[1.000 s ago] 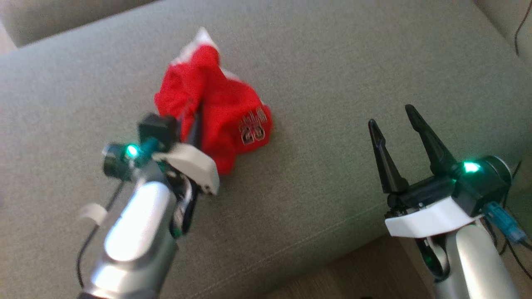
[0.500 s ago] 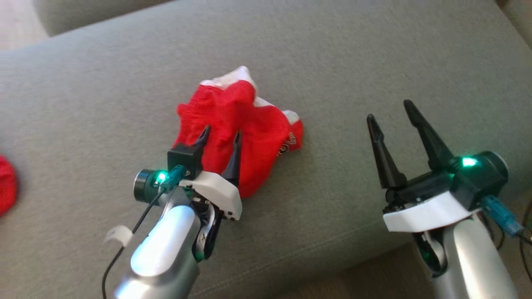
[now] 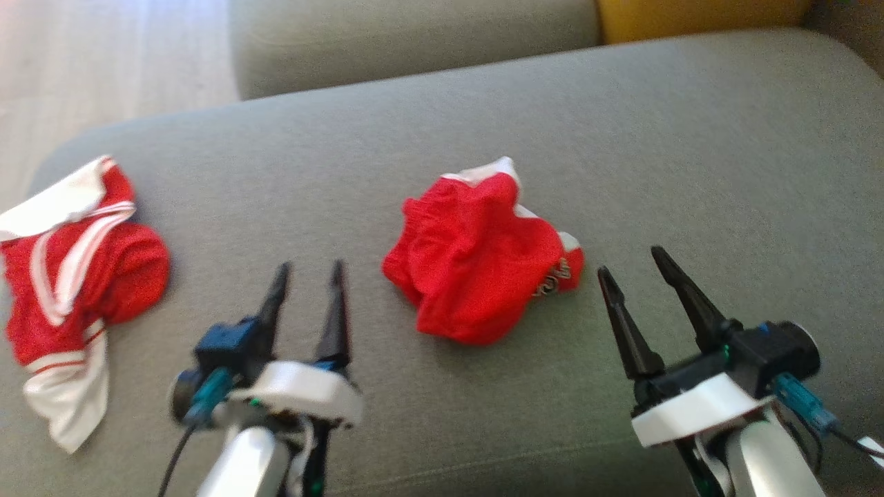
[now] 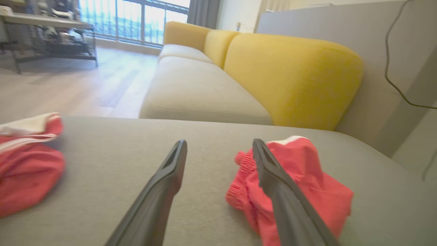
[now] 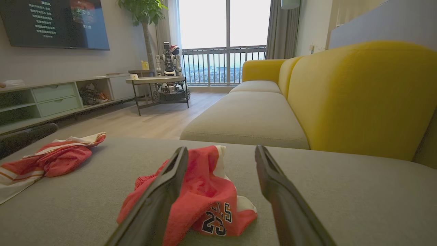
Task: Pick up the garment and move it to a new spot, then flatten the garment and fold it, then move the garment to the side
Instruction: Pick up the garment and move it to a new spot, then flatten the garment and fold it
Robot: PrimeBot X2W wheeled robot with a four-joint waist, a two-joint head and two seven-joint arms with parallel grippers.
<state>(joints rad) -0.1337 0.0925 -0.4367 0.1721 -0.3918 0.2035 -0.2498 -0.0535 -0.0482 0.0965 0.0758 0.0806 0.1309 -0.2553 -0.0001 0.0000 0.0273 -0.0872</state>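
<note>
- Two garments lie on the grey sofa seat (image 3: 621,138). The crumpled red garment (image 3: 480,279) sits near the seat's middle. A red-and-white striped garment (image 3: 69,276) lies well apart at the robot's far left, part of it cut off by the head view's edge.
- Right wrist view: shows the red garment (image 5: 205,198) bearing a black "23" under letters ending "LS". In the head view this print is a blur at the heap's right corner.
- Left wrist view: shows a gathered, elastic-looking edge on the red garment (image 4: 300,191), so it is possibly a pair of shorts. The heap is too bunched to be sure.
- Room detail from the right wrist: yellow backrest (image 5: 358,95), wall television (image 5: 54,22), potted plant (image 5: 143,13) and a side table (image 5: 157,80) with a wheeled robot on the floor behind it. The head view cuts these off, apart from a yellow strip at its top.
- Left gripper (image 3: 310,265): released and holding nothing, fingers spread and pointing up the seat. It stands just left of the red garment and clear of it. From its own wrist (image 4: 219,141), one finger overlaps the cloth.
- Right gripper (image 3: 630,261): jaws parted and empty, just right of the garment. From its own wrist (image 5: 221,148), its fingers hide part of the heap.
</note>
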